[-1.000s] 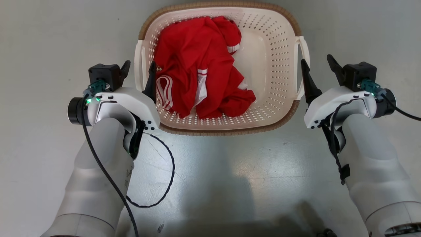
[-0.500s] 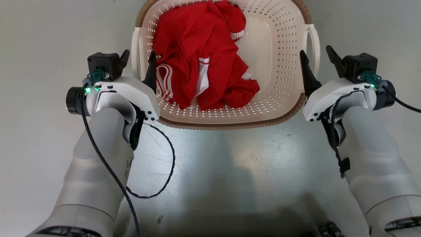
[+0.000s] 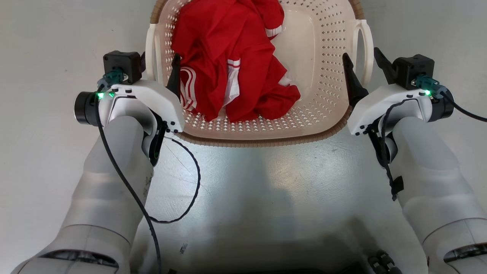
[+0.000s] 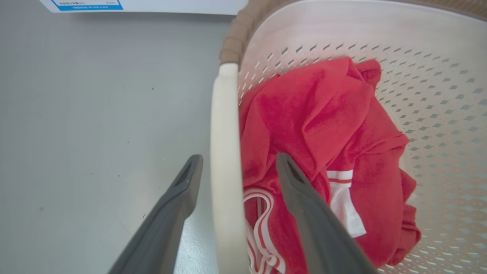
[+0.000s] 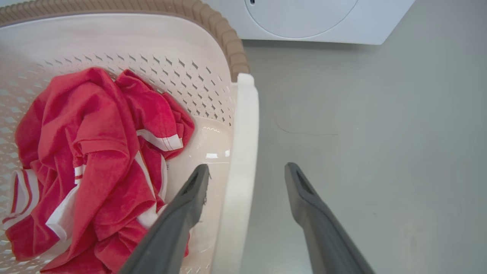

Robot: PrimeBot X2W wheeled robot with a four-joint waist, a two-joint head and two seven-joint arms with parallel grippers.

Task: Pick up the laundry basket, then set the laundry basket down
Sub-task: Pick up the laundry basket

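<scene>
The laundry basket (image 3: 323,76) is cream-white and perforated, with a brown woven-look rim (image 3: 262,142), and stands on the grey floor ahead of me. A red garment with white stripes (image 3: 228,57) lies inside. My left gripper (image 3: 158,66) is open, with one finger on either side of the left white handle (image 4: 224,152): one inside the basket, one outside. My right gripper (image 3: 363,66) is open and straddles the right handle (image 5: 243,152) the same way. Neither pair of fingers presses on its handle.
A white washing machine (image 5: 304,19) stands beyond the basket, and its lower panel with a blue label (image 4: 114,5) shows in the left wrist view. Bare grey floor (image 3: 45,152) lies on both sides. A black cable (image 3: 190,190) hangs from my left wrist.
The head view has shifted, so the basket now sits higher and looks larger. Both handles lie more squarely between the fingers than before. Both grippers stay open.
</scene>
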